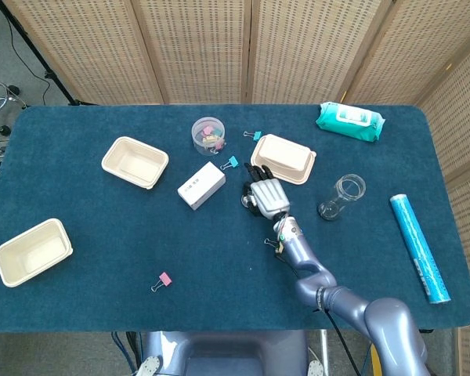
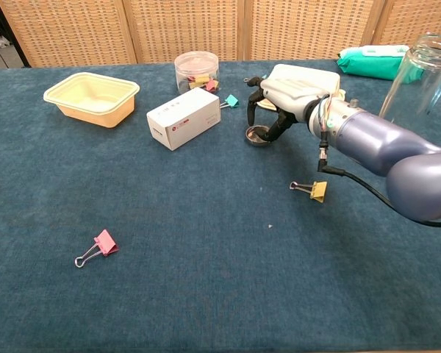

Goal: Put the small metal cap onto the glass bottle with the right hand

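Small metal cap [image 2: 258,135], a shallow round silver dish shape, sits on the dark blue table cloth [image 2: 206,243] directly beneath the right hand [image 2: 281,98]. That white and black hand arches over the cap with its dark fingertips [image 2: 253,102] curved downward around it; whether they touch the cap cannot be told, and the cap rests on the cloth, not lifted. From the head view the right hand [image 1: 266,193] covers most of the cap [image 1: 247,201], leaving only its left edge showing.

Just behind the hand lies a cream rectangular tray [image 1: 286,157], and a yellow binder clip [image 2: 314,190] lies on the cloth nearer the robot, beside the silver-blue forearm. The clear glass bottle [image 1: 342,196] stands upright well to the right of the cap, its mouth open.

To the left of the cap is a white rectangular carton with red print [image 2: 184,118], and behind it a clear round plastic tub holding coloured clips [image 2: 196,70]. A teal binder clip [image 2: 230,101] lies between carton and tray. Further left sits a cream plastic tray [image 2: 92,97]; a pink binder clip [image 2: 100,245] lies near the front. A green wipes packet [image 1: 349,119] and a blue foil roll [image 1: 417,246] lie on the far right. Only a dark fingertip of the left hand appears, at the left edge of the head view.
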`<state>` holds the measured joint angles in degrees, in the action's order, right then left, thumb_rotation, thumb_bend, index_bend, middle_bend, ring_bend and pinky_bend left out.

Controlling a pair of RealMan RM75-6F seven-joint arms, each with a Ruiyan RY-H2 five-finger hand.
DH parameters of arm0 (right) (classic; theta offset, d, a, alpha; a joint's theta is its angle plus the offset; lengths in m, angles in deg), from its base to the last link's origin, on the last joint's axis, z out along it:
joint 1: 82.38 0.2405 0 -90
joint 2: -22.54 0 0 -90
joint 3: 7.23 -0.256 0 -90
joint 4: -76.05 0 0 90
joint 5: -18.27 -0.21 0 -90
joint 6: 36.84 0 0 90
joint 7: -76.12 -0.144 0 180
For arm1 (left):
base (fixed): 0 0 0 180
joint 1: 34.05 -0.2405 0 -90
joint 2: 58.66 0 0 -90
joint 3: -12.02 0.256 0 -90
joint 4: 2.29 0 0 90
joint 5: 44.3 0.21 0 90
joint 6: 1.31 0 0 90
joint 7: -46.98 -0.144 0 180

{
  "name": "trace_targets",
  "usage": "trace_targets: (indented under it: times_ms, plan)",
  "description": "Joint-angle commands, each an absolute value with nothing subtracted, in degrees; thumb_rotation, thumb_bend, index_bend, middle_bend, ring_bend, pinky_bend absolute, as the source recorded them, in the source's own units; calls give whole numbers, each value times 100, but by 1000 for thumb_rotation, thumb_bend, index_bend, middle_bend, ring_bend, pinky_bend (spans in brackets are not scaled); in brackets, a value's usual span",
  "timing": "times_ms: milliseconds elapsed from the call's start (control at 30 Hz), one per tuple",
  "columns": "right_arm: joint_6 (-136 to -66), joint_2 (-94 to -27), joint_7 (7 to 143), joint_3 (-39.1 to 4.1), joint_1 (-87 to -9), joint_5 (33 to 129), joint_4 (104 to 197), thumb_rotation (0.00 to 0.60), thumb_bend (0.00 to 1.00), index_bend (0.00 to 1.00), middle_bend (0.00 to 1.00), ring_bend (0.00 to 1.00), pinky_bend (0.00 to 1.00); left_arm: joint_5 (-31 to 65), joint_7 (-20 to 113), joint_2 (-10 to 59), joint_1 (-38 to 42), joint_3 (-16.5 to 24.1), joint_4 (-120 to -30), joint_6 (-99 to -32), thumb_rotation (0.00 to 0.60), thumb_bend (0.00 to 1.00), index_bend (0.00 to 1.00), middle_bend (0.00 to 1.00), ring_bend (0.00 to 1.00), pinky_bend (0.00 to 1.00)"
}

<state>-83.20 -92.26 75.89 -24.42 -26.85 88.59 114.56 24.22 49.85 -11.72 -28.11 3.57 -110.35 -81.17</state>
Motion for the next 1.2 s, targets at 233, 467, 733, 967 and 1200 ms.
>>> trace_targets:
  times_ms: [233, 467, 733, 967, 1200]
  plan:
    - [-8222, -9542, 7122, -2401, -2561, 9000, 10814, 600, 472, 493, 0, 0, 0, 2377, 4952, -1155, -2812, 379, -11017, -8080, 600, 38, 0, 0, 0, 0]
    - [-8237, -9727, 6900, -2400, -2496, 9070, 10436, 600, 471, 551, 0, 0, 0, 2324, 4950, -1147, -2823, 373, -10996, -8084, 600, 37, 0, 0, 0, 0]
    - [-8266, -9783, 6750, -2380, -2484, 9138, 10257, 600, 479, 610, 0, 0, 0, 2292, 4919, -1139, -2827, 371, -10999, -8087, 600, 38, 0, 0, 0, 0]
    - [-8517, -9639, 6740, -2329, -2570, 9253, 10425, 600, 523, 623, 0, 0, 0, 2319, 4890, -1130, -2817, 374, -11018, -8087, 600, 37, 0, 0, 0, 0]
    - [-8841, -9229, 6936, -2420, -2778, 9202, 11142, 600, 556, 628, 0, 0, 0, 2433, 4896, -1140, -2830, 408, -11054, -8111, 600, 38, 0, 0, 0, 0]
